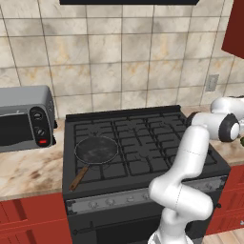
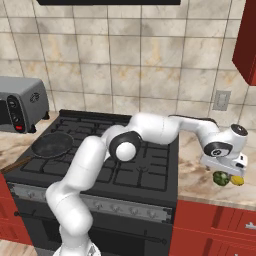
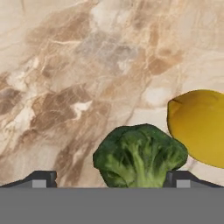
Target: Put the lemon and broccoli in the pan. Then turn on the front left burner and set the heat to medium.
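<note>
Broccoli point(image 3: 140, 155) lies on the marble counter point(image 3: 87, 78) at the 3 o'clock side of the stove point(image 1: 143, 143), with the lemon point(image 3: 199, 127) just beside it at its 3 o'clock in the hand view; whether the two touch cannot be told. The gripper point(image 3: 111, 177) hangs directly above the floret with its jaws spread wide, one fingertip point(image 3: 41, 178) on either side, and holds nothing. The right base view shows both items point(image 2: 220, 178) point(image 2: 237, 180) under the hand. Pan point(image 1: 96, 149) rests on the front left burner point(image 1: 107, 164), its wooden handle pointing toward 7 o'clock. A toaster oven point(image 1: 26, 119) stands at the stove's 9 o'clock.
</note>
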Available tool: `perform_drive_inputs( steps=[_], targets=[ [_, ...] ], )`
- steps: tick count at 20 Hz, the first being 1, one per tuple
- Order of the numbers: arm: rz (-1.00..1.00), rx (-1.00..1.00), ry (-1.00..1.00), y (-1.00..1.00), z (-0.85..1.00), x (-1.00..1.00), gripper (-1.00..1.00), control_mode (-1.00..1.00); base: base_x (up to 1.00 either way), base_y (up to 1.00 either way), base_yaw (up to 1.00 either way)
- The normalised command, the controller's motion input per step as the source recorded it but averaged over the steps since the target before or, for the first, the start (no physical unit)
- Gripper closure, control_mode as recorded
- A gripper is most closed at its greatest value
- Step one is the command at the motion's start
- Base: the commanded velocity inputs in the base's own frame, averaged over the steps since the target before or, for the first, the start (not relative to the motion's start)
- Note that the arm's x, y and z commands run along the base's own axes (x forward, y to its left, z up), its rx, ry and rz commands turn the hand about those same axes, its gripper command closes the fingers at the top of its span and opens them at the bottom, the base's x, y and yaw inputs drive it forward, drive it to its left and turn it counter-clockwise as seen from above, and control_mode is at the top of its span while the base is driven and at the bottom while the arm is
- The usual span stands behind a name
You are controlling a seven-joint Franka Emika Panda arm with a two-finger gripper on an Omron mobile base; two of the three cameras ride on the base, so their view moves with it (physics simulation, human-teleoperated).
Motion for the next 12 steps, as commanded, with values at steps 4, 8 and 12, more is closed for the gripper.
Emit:
perform_drive_inputs(
  steps=[4, 8, 12],
  targets=[
    [0.00, 0.00, -0.03, -0.11, 0.00, -0.34, -1.00, -1.00, 0.00, 0.00, 0.00],
    [0.00, 0.00, 0.00, -0.05, 0.00, -0.08, -1.00, -1.00, 0.00, 0.00, 0.00],
    [0.00, 0.00, 0.00, 0.00, -0.04, 0.00, -1.00, -1.00, 0.00, 0.00, 0.00]
  ],
)
